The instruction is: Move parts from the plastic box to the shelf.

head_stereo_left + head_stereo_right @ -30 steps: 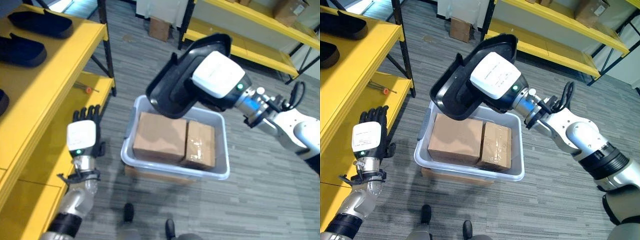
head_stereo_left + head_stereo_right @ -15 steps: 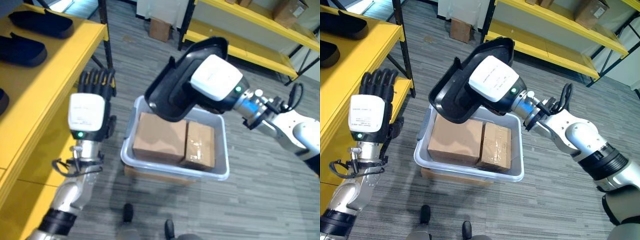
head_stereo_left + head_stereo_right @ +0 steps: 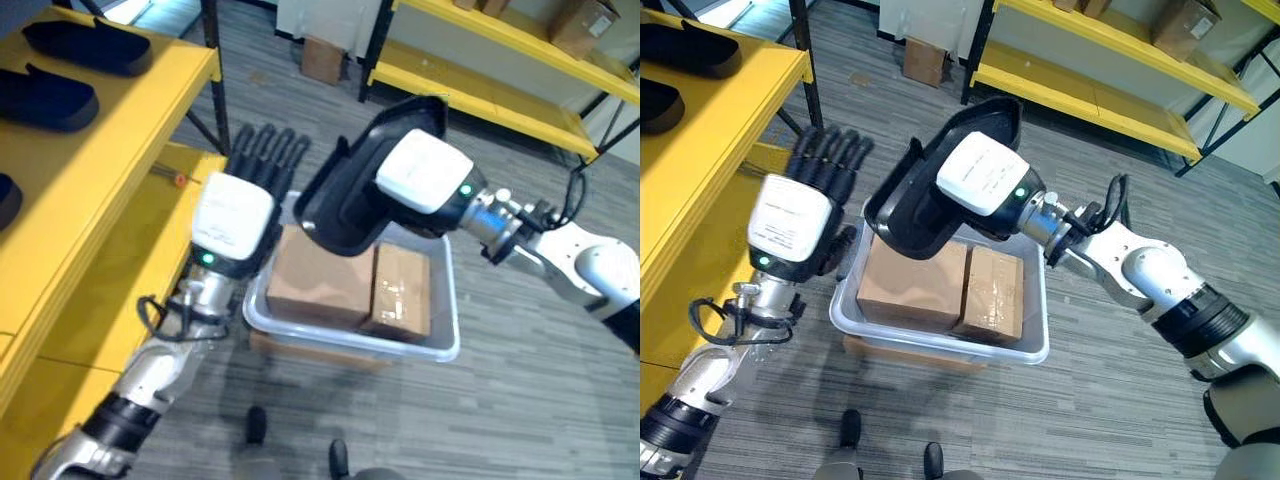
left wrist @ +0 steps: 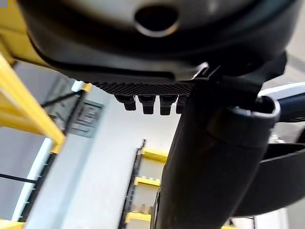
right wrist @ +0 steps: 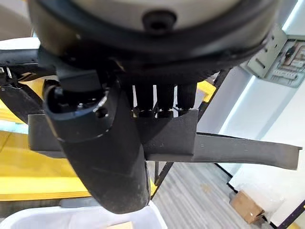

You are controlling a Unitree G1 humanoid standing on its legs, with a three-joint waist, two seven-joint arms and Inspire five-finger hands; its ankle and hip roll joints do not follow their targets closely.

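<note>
my right hand (image 3: 985, 185) grips a black moulded part (image 3: 925, 190), fingers curled over its edge and thumb pressed against it, holding it tilted in the air above the plastic box (image 3: 940, 345). the box sits on a cardboard carton at about six o'clock from the part, with two cardboard cartons (image 3: 912, 282) side by side inside it. my left hand (image 3: 792, 228) hangs at nine o'clock of the part, fingers straight and spread, holding nothing. the yellow shelf (image 3: 100, 140) lies at nine o'clock beyond that hand, with dark parts (image 3: 50, 98) resting on its top level.
</note>
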